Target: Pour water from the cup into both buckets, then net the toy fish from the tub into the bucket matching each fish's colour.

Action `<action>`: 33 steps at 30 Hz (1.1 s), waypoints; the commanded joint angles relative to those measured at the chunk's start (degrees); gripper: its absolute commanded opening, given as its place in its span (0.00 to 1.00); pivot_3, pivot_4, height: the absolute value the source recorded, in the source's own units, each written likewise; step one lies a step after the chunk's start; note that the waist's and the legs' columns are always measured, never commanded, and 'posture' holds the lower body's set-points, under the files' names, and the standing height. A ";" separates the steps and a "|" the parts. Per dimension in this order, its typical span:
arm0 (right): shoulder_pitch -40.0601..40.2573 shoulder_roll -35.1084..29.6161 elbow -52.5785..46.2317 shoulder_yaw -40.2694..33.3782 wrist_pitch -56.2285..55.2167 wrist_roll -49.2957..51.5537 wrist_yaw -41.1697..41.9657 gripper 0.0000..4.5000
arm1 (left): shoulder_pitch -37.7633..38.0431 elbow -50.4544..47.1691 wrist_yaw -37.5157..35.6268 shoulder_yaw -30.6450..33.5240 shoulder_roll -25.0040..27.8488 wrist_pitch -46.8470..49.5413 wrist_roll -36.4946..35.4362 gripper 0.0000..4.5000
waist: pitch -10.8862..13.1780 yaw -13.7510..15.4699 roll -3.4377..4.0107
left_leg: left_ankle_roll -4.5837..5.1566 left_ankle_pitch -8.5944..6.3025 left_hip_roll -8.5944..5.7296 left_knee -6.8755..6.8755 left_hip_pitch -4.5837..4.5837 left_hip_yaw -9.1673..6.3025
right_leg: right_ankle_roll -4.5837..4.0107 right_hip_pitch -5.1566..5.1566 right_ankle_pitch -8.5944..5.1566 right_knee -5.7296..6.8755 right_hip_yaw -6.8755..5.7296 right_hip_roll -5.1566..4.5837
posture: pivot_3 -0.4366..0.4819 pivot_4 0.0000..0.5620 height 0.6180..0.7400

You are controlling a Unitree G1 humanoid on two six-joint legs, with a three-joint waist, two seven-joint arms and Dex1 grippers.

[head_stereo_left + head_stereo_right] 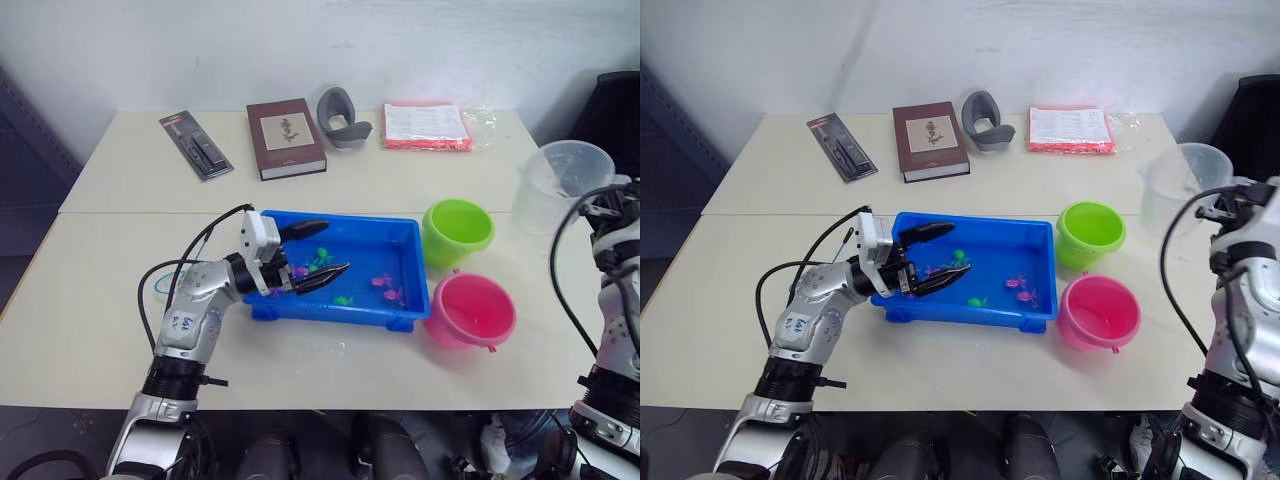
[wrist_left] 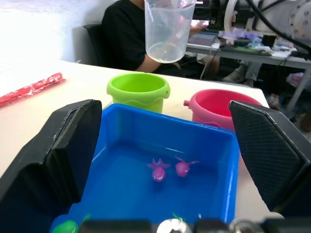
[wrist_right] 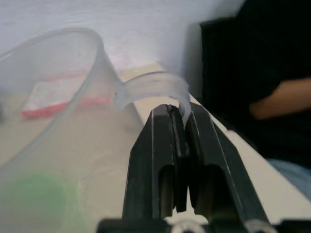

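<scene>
The blue tub (image 1: 340,219) sits mid-table with small pink fish (image 1: 382,281) and green fish (image 1: 343,299) inside. My left gripper (image 1: 314,251) is open over the tub's left end, with nothing between its fingers. In the left wrist view two pink fish (image 2: 159,171) lie ahead of it. The lime green bucket (image 1: 457,230) and the pink bucket (image 1: 470,310) stand right of the tub. The clear cup (image 1: 558,182) is held upright at the far right, above the table. My right gripper (image 3: 179,114) is shut on the cup's handle (image 3: 155,85).
Along the table's back edge lie a black packaged item (image 1: 196,145), a brown book (image 1: 285,138), a grey curved object (image 1: 342,118) and a red-edged packet (image 1: 426,125). A person in black (image 2: 126,34) sits beyond the table's right end.
</scene>
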 commanded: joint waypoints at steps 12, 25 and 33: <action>9.03 10.65 8.48 0.50 -16.16 2.39 0.16 0.02 | 2.22 -6.43 -6.31 1.03 4.88 4.84 -4.00 1.00 | 0.01 -0.59 0.07 | 0.00 0.00 -0.06 -0.04 0.07 0.12 | 0.00 -0.03 0.00 0.06 0.12 0.09 | 0.48 0.27 1.00; 20.99 12.24 -4.56 3.35 -8.63 6.50 -3.94 0.80 | 3.45 -8.99 -6.14 1.94 8.05 7.66 -4.06 1.00 | 0.01 -0.67 0.07 | -0.02 -0.01 0.01 -0.05 0.08 0.07 | -0.02 -0.03 -0.01 0.05 0.13 -0.09 | 0.48 0.27 1.00; 45.38 12.95 -30.17 4.05 3.23 18.07 -0.07 0.99 | 8.02 -5.90 -5.75 8.03 13.61 4.99 -2.17 1.00 | -0.01 -0.38 0.18 | -0.08 -0.07 0.05 -0.14 0.11 0.02 | -0.12 -0.03 -0.07 0.00 0.11 -0.21 | 0.48 0.27 1.00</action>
